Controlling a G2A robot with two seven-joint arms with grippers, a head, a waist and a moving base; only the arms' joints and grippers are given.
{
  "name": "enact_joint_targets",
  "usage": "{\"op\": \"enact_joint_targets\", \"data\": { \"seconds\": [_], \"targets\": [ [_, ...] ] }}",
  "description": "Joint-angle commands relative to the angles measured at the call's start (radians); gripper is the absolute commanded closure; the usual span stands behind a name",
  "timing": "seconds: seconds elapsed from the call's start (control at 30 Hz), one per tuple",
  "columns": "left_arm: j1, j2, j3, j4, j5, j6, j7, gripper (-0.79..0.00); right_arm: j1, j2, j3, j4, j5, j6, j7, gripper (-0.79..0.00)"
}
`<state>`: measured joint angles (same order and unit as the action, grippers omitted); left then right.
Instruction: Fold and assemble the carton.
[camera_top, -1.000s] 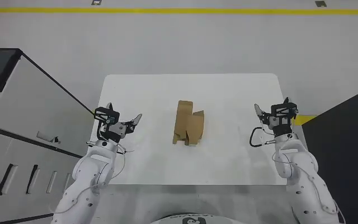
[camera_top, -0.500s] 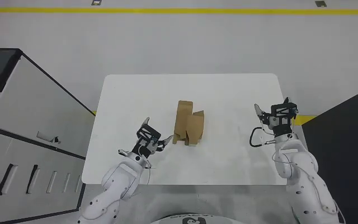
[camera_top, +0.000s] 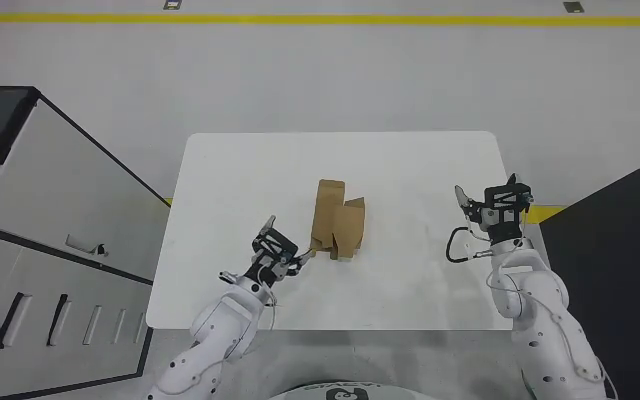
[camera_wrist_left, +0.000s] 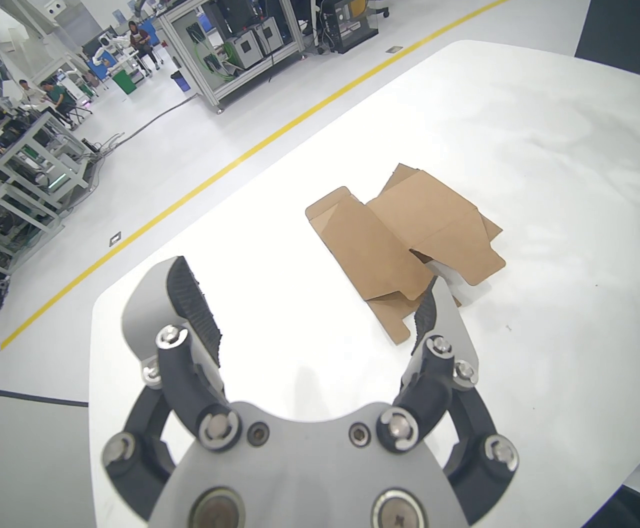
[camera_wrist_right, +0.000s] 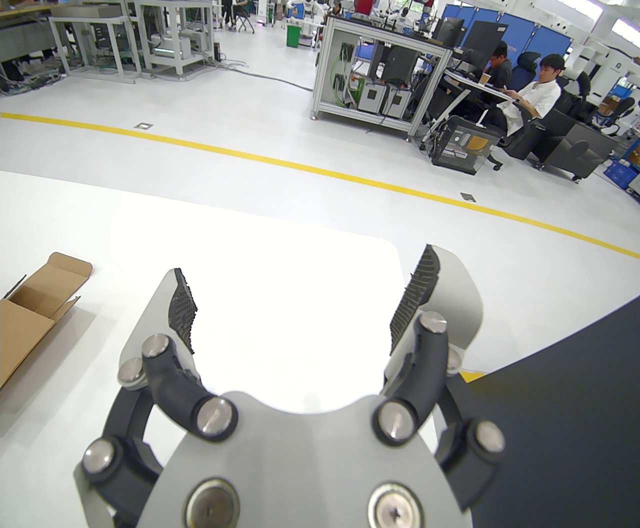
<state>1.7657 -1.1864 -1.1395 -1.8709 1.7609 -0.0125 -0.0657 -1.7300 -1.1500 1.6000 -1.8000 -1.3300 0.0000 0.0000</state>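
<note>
Your left pincer gapes empty just lower left of the flat carton mid-frame, your right pincer equally open and empty at the table's right edge.

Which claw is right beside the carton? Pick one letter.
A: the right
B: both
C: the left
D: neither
C: the left claw is open at the carton's near corner, not gripping it, while the right claw is open and well apart from the carton.
</note>
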Motion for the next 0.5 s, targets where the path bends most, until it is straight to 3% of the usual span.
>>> {"op": "enact_joint_targets", "data": {
  "seconds": [0.0, 0.23, 0.47],
  "targets": [
    [-0.014, -0.007, 0.042, 0.015, 0.039, 0.033, -0.024, -0.785, 0.000, 0.000, 0.000, 0.000, 0.000, 0.000, 0.000, -0.785],
    [-0.081, -0.038, 0.158, 0.068, 0.159, 0.184, -0.156, -0.785, 0.000, 0.000, 0.000, 0.000, 0.000, 0.000, 0.000, -0.785],
    [-0.081, -0.038, 0.158, 0.068, 0.159, 0.184, -0.156, -0.785, 0.000, 0.000, 0.000, 0.000, 0.000, 0.000, 0.000, -0.785]
  ]
}}
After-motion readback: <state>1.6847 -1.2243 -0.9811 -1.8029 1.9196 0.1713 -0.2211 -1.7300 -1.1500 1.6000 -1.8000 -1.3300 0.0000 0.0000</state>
